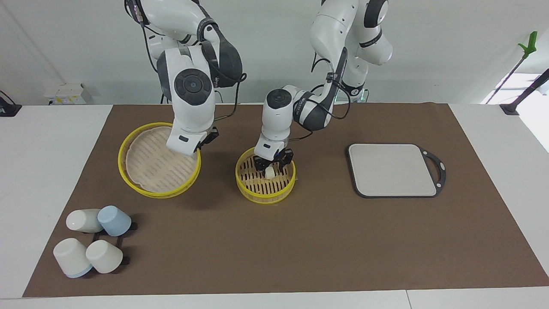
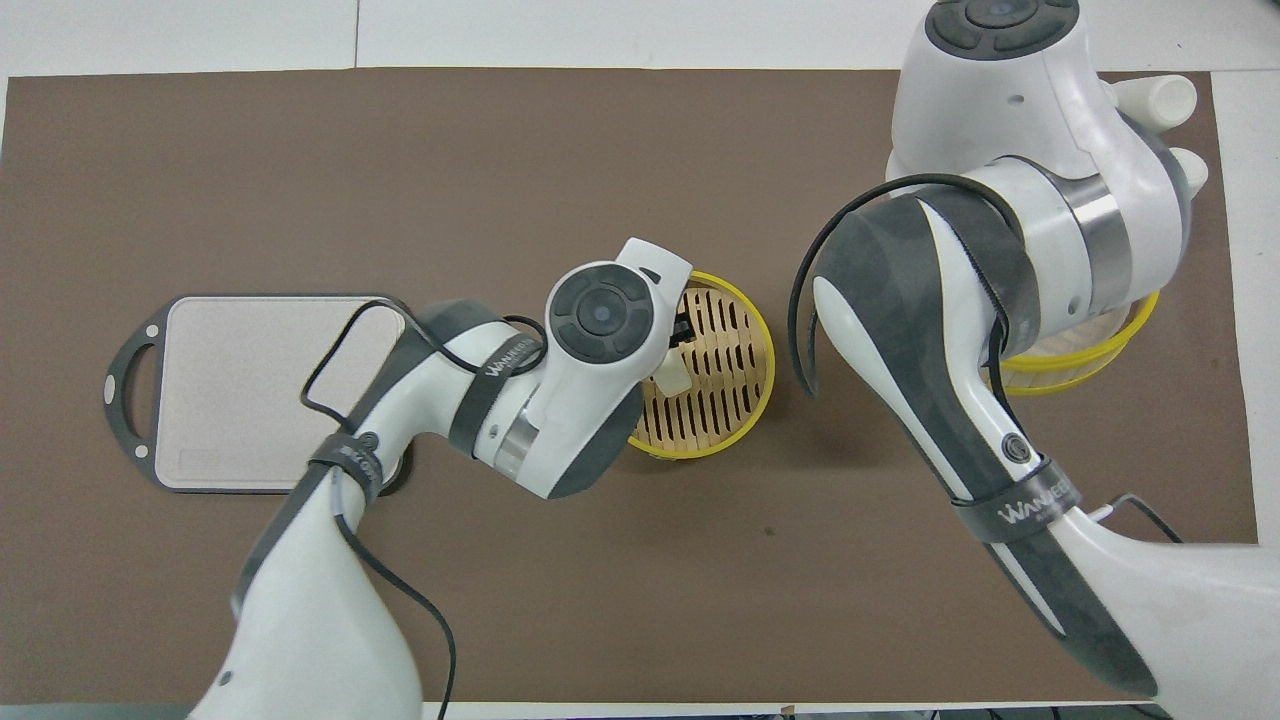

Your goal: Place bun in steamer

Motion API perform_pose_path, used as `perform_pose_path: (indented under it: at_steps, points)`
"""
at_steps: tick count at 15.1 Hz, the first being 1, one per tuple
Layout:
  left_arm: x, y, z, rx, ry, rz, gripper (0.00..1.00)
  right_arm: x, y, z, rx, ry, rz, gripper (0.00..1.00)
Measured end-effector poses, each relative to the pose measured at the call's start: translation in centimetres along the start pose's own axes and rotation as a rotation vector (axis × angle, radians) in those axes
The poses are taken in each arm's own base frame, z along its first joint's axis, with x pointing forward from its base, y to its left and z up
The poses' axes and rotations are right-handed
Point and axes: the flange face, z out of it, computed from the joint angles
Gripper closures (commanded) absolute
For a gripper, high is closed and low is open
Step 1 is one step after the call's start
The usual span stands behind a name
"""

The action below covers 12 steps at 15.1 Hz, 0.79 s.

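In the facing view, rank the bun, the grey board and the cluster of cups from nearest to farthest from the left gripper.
1. The bun: between the fingers of the left gripper, inside the steamer.
2. The grey board: beside the steamer, toward the left arm's end of the table.
3. The cups: toward the right arm's end, farther from the robots.
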Motion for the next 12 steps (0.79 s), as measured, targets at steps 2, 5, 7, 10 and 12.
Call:
perform_pose_path:
  at_steps: [2,5,7,10,12]
  points:
    - [3.2,-5.5,-6.4,0.019,-0.042,0.003,0.00,0.1,-0.3,0.0,0.019,0.005,-0.003,1.00]
    - [8.3,-16.6,-14.4,0.008,-0.073,-0.013,0.00,1.9,-4.3,-1.4,0.165,0.146,0.088,1.00]
    - [10.1,-22.4,-17.2,-0.001,-0.080,-0.039,0.00,3.6,-11.8,-2.4,0.198,0.279,0.155,1.00]
    - [10.2,-24.8,-18.5,-0.004,-0.090,-0.037,0.00,3.6,-25.3,-1.7,0.196,0.350,0.205,1.00]
    - [11.2,-27.4,-19.1,-0.006,-0.095,0.002,0.00,4.2,-30.0,0.2,0.154,0.388,0.221,1.00]
